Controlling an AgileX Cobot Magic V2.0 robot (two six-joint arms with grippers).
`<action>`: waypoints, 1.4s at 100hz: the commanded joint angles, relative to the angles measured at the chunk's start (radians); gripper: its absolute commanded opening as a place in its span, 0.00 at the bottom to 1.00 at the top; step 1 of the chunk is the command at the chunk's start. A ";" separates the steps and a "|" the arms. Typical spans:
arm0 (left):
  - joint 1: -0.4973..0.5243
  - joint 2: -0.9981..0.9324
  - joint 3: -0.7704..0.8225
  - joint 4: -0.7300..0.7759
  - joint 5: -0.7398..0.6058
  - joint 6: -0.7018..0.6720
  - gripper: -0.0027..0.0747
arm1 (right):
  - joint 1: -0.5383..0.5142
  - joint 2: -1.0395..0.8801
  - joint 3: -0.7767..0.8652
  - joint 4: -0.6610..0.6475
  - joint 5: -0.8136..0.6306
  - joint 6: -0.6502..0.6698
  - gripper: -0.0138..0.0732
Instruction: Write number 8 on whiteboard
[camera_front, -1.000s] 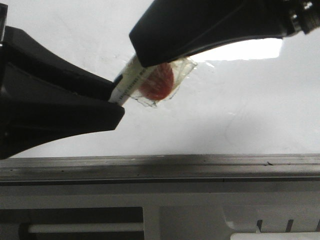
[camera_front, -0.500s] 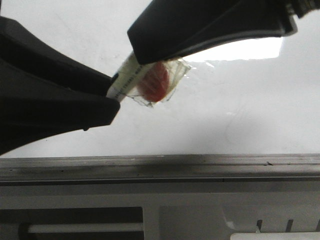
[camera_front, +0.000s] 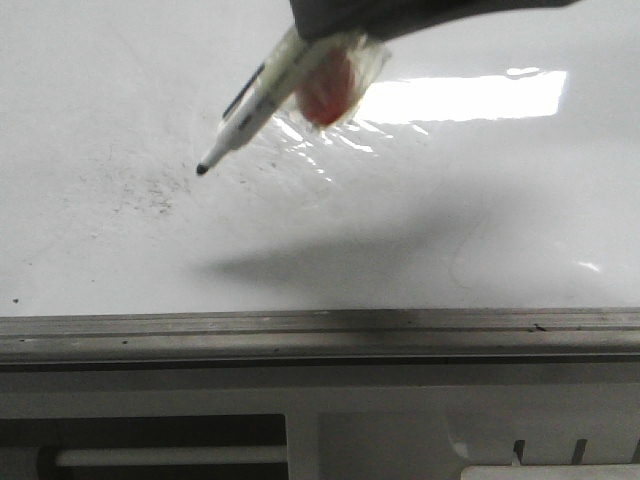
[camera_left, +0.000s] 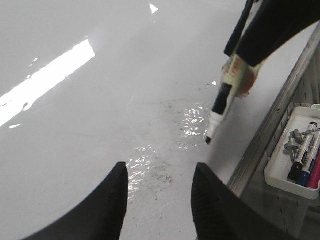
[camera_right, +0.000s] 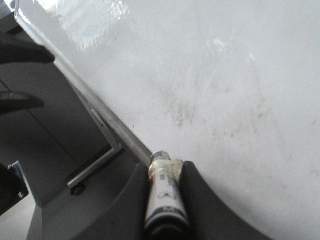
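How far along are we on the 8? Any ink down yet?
No stroke shows: the whiteboard carries only faint grey smudges. Uncapping looks done, since the marker has a bare tip. The right gripper holds it, tip hovering above its shadow. The left gripper is open and empty. The whole number 8 is left.

Right gripper (camera_right: 165, 200) shows two matte black fingers, smooth and rounded, broad at the base and narrowing toward the ends. Left gripper (camera_left: 159, 192) looks the same: a pair of dark, curved, tapering fingers (camera_left: 111, 205), plain plastic with no markings, screws or cables visible.
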 joint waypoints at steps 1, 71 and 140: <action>-0.005 -0.048 -0.032 -0.031 0.001 -0.008 0.40 | -0.052 0.006 -0.085 0.008 -0.048 0.002 0.09; -0.005 -0.075 -0.032 -0.053 -0.077 -0.088 0.40 | -0.210 0.258 -0.373 -0.074 0.222 0.002 0.09; -0.005 -0.075 -0.032 -0.073 -0.076 -0.088 0.40 | -0.204 0.247 -0.403 -0.154 0.211 0.054 0.10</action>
